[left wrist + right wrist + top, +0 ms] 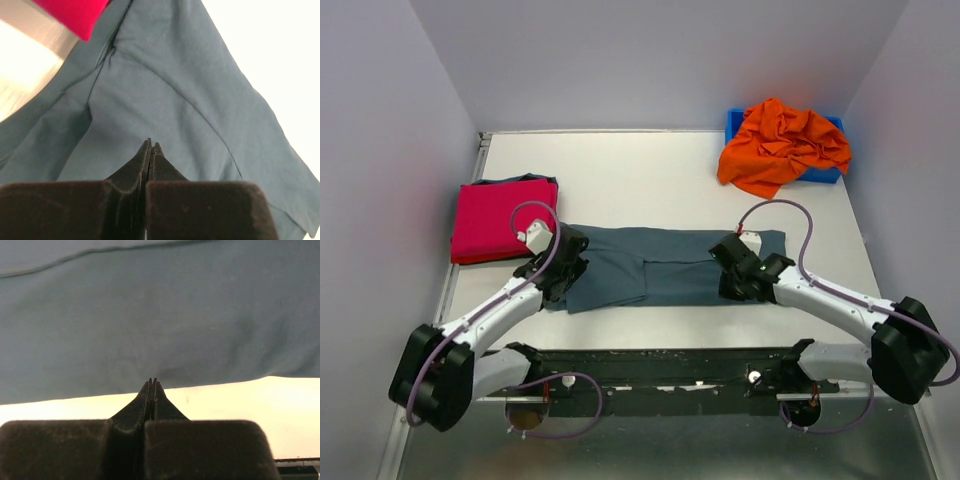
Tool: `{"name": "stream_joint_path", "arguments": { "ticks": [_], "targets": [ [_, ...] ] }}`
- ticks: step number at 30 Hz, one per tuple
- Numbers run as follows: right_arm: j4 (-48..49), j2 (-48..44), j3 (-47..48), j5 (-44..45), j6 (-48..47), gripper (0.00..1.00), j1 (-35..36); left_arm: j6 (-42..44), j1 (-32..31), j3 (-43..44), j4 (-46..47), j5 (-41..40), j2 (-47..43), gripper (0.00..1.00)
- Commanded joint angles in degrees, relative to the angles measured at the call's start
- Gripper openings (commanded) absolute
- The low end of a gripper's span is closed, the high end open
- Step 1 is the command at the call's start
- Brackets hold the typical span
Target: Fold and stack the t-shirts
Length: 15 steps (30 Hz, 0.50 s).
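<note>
item 1, slate grey-blue t-shirt (660,265): i see it spread flat and long across the middle of the worktop (650,170), between the two arms, with a fold line showing near its centre.
item 2, magenta-red t-shirt (502,220): folded into a neat rectangle at the left side of the worktop, just beside the left end of the grey-blue one. a thin dark edge of cloth shows along its far side.
item 3, bright orange t-shirt (782,145): crumpled in a heap, draped over the blue bin (732,122) at the far right corner.
item 4, left end effector (151,146): clenched, tips a little above the left end of the grey-blue shirt. i cannot tell whether any cloth is caught between them.
item 5, right end effector (151,382): clenched, tips at the near hem of the grey-blue shirt towards its right end, where cloth meets bare worktop. again i cannot tell whether the hem is pinched.
</note>
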Motion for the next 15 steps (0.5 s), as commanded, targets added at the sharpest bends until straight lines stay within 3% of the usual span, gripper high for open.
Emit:
{"name": "stream_joint_path", "arguments": {
  "ticks": [1, 8, 15],
  "targets": [
    [0.5, 3.8, -1.8, 3.7, 4.8, 0.01, -1.1, -2.7, -0.3, 2.6, 4.8, -4.5, 7.9, 0.00],
    [1.2, 12.8, 1.2, 5.2, 6.4, 0.01, -1.3, -5.9, -0.4, 3.6, 8.2, -5.0, 16.4, 0.00],
    [2.4, 17.6, 1.7, 4.0, 5.6, 0.01, -0.8, -4.8, -0.4, 9.8, 8.1, -7.0, 26.8, 0.00]
  ]
}}
